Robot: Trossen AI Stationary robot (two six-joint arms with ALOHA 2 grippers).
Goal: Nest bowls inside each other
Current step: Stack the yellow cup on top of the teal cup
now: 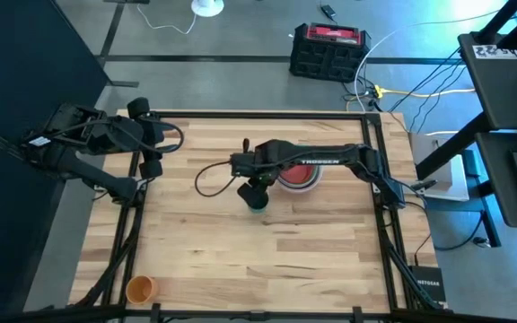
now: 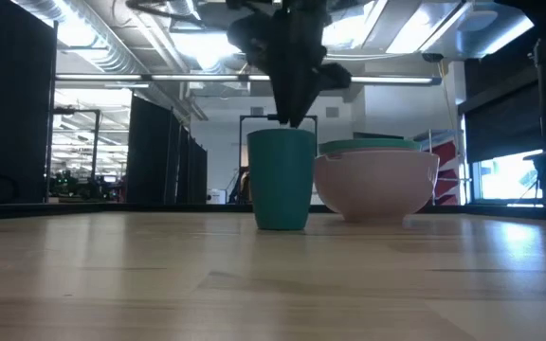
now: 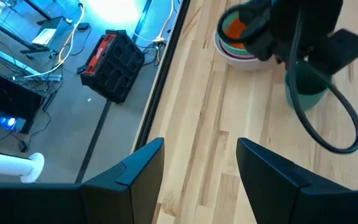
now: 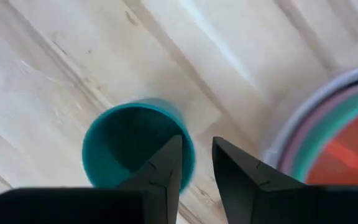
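Teal cup (image 4: 132, 143) stands upright directly beneath the right gripper (image 4: 196, 163), whose narrowly parted fingers straddle its rim wall, grip uncertain. Just beside it sits the nested bowls (image 1: 297, 175) stack. Left gripper (image 3: 197, 168), wide open and empty, waits well apart.

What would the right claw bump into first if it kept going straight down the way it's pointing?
Most likely the rim of the teal cup: the right claw hangs just above it, fingers straddling its wall. The nested bowls sit beside it, out of that line.
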